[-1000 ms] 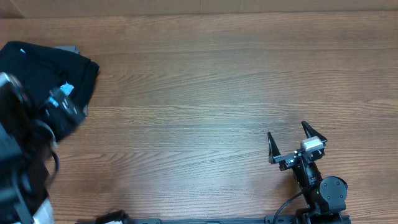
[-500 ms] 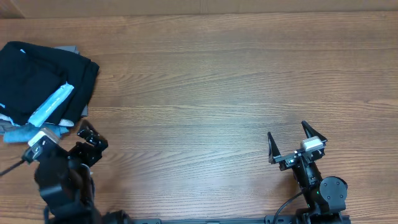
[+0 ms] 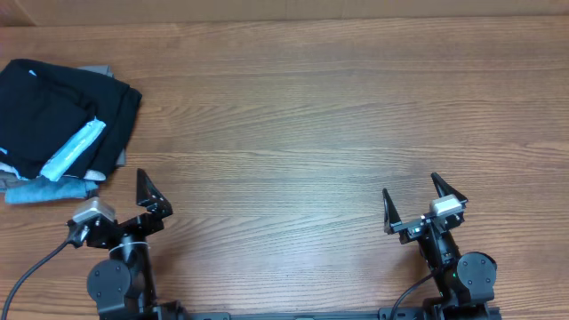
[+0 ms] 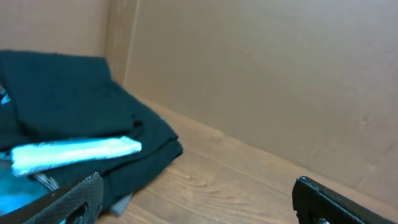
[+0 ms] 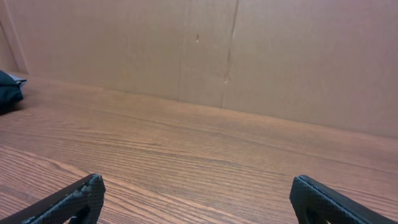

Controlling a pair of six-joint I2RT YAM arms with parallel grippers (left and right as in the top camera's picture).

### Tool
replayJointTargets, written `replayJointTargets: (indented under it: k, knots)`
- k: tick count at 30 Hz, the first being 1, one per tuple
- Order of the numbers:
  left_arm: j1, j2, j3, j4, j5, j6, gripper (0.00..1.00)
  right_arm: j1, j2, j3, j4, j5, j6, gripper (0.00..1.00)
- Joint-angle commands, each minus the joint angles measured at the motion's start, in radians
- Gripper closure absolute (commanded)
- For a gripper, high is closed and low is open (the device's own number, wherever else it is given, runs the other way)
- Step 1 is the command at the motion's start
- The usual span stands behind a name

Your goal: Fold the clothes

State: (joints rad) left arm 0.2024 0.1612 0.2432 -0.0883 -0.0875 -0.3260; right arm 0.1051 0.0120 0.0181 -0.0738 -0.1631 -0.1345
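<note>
My left pincer [image 4: 196, 208] and right pincer [image 5: 196, 202] both stand released, fingers spread wide and holding nothing, well above the brown wood-grain tabletop [image 3: 293, 133]. Farther off, at the tabletop's far left, the plain black soft T-shirt [image 3: 49, 102] lies bundled on top of a small pile. A light-blue garment [image 3: 76, 151] lies across its near side and blue folded fabric [image 3: 40, 189] peeks out underneath. A brown cardboard wall [image 5: 280, 56] stands behind.

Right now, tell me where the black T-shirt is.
Overhead view: the black T-shirt lies at the table's far left, with a light-blue garment lying across its near-right side.
</note>
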Motion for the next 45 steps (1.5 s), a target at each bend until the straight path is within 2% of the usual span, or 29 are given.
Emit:
replayJointTargets:
  k: [1,9,19,24,28,34,37,45]
  knots:
    - [-0.027,-0.037,-0.047,0.023,-0.003,0.061,0.0,-0.004,-0.009,-0.01,0.005,0.013,0.004,0.0]
    - [-0.069,-0.156,-0.172,0.049,-0.061,0.061,0.0,-0.004,-0.009,-0.01,0.005,0.013,0.004,0.0]
    - [-0.072,-0.158,-0.239,0.032,-0.124,0.062,0.0,-0.004,-0.009,-0.01,0.005,0.013,0.004,0.0]
    - [-0.072,-0.158,-0.239,0.032,-0.122,0.228,0.0,-0.004,-0.009,-0.01,0.005,0.013,0.004,0.0]
    - [-0.072,-0.158,-0.239,0.03,-0.122,0.294,0.0,-0.004,-0.009,-0.01,0.005,0.013,0.004,0.0]
    - [-0.072,-0.158,-0.238,0.03,-0.11,0.297,0.0,-0.004,-0.009,-0.01,0.005,0.013,0.004,0.0]
    - [-0.072,-0.158,-0.238,0.03,-0.111,0.349,0.0,-0.004,-0.009,-0.01,0.005,0.013,0.004,0.0]
    - [-0.072,-0.158,-0.238,0.03,-0.096,0.349,0.0,-0.004,-0.009,-0.01,0.005,0.013,0.004,0.0]
